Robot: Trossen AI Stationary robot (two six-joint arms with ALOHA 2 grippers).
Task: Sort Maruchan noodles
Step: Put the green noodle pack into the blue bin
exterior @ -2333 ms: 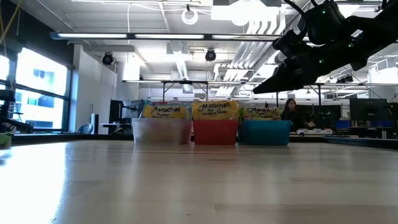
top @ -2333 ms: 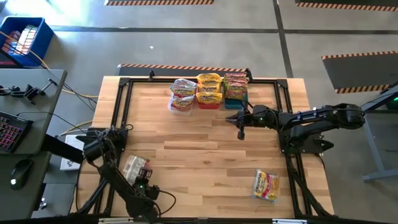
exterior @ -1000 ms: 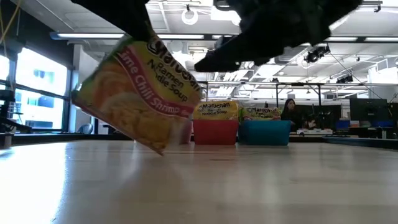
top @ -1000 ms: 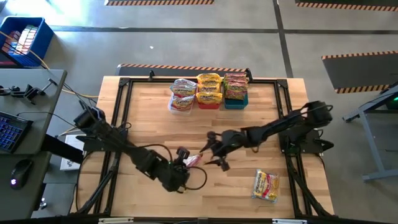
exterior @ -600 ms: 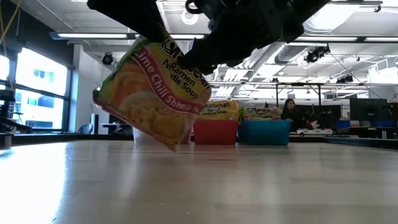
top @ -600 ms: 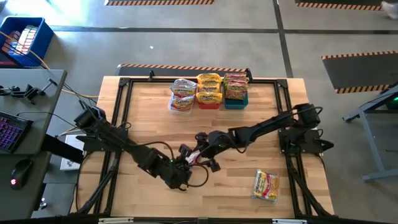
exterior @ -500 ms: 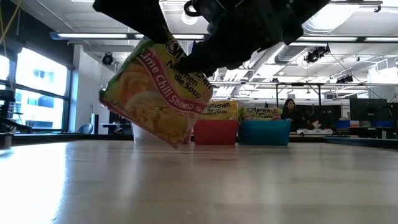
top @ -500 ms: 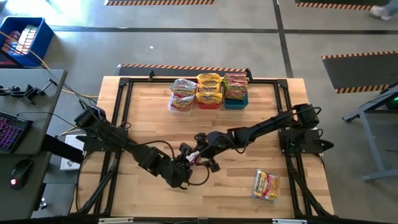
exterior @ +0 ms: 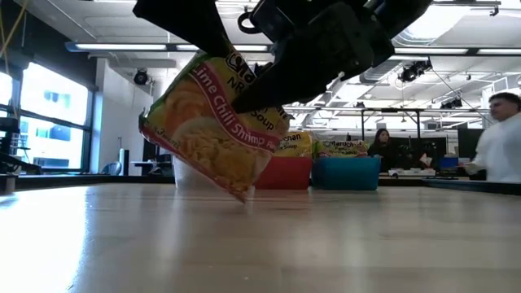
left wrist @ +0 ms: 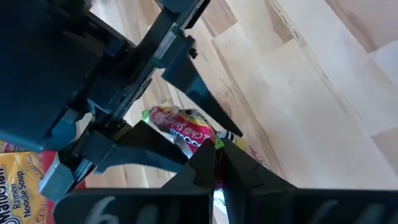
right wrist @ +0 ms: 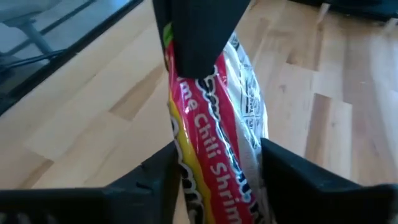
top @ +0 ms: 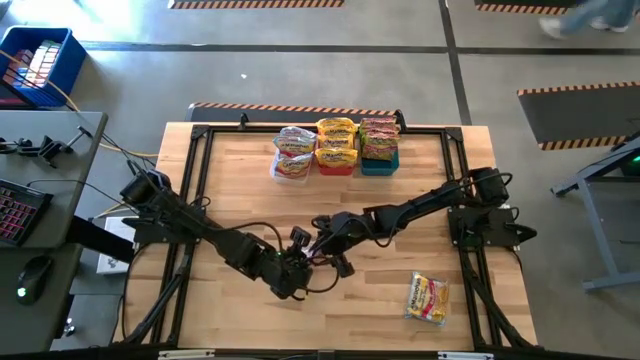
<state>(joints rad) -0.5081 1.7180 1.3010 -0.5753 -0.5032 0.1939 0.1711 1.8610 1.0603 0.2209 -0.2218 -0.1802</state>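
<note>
pink-green noodle packet (exterior: 216, 122) between both grippers' jaws, mid-table

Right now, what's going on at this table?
A handover in mid-air over the middle of the table. The left hand is shut on a Lime Chili Shrimp packet, holding it tilted above the wood. The right hand has its fingers on either side of the packet, not yet clearly clamped. At the far edge, the clear bin, red bin and teal bin already hold packets. One yellow packet lies loose near the right arm's side.
</note>
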